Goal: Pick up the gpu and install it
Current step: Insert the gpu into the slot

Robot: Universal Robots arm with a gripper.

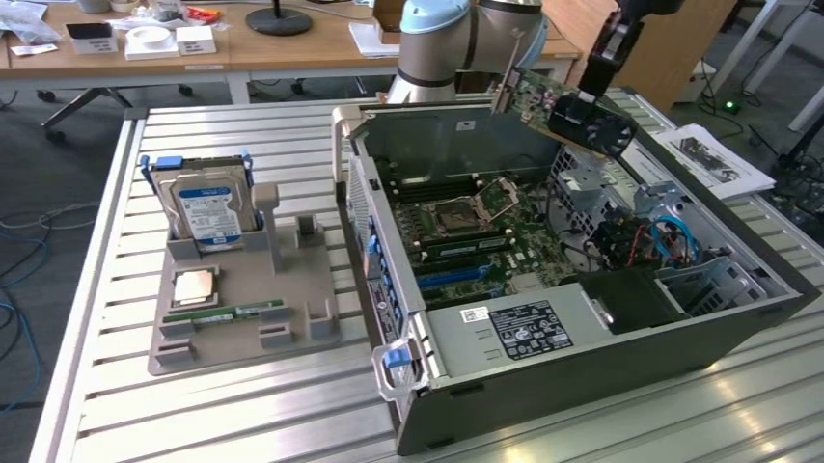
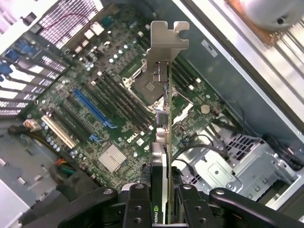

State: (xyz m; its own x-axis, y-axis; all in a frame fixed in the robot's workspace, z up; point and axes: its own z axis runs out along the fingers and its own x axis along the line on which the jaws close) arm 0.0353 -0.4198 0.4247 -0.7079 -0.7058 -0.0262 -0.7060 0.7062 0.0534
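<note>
The gpu (image 1: 566, 104) is a dark green card with a black fan and a pale metal bracket. It hangs tilted in the air above the open computer case (image 1: 566, 386), over its far side. My gripper (image 1: 595, 89) is shut on the card near the fan. In the wrist view the gpu (image 2: 167, 118) is seen edge-on, bracket end away from the camera, held between the black fingers (image 2: 137, 206). Below it lies the motherboard (image 2: 114, 118) with a long blue slot (image 2: 92, 108) and the bare CPU socket (image 2: 145, 85).
A grey parts holder (image 1: 238, 318) stands on the slatted table at the exterior view's left, holding a silver hard drive (image 1: 210, 207) with a blue label, a CPU (image 1: 193, 285) and a green memory stick (image 1: 238, 313). Cables and a drive cage (image 1: 644, 236) crowd the case's right side.
</note>
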